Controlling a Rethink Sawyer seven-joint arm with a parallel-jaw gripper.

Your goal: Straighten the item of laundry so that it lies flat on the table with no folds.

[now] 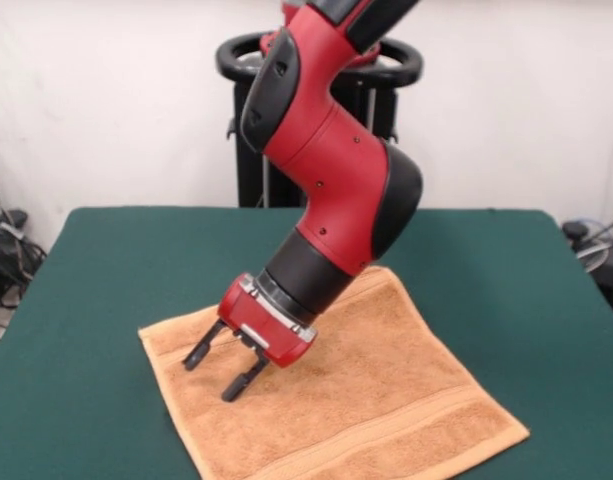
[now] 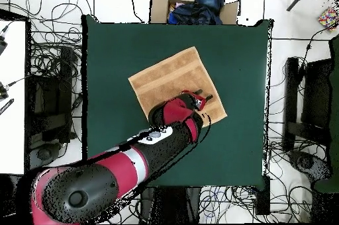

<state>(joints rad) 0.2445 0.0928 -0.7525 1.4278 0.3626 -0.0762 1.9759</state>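
— So where does the towel [image 1: 366,400] sit?

— In the front view it fills the lower middle of the frame, spread as a tilted square on the dark green tabletop [image 1: 116,270], with one corner pointing to the lower right and its lower edge running off the bottom of the picture. A woven band stripe runs along the lower right side, and another shows near the upper left edge.

— Does it look flat?

— Mostly flat as far as the pictures show, though the arm covers part of it. In the overhead view the towel [image 2: 165,73] lies a little above the middle of the tabletop [image 2: 112,50], turned at an angle, with green showing on all sides.

— And the hand?

— The hand [image 1: 219,373] hangs from the red and black arm [image 1: 331,170] over the left part of the towel in the front view, tilted toward the lower left. Its two dark fingers [image 1: 198,354] are spread apart with a clear gap between them, and nothing is held. I cannot tell whether the tips touch the cloth.

— From above?

— The hand [image 2: 202,98] appears near the towel's right corner, with the arm reaching up from the lower left of the frame.

— Anything beyond the tabletop?

— A cardboard box [image 2: 159,7] with dark cloth in it stands at the top edge of the overhead view, and cables [image 2: 53,50] lie on the floor at the left.
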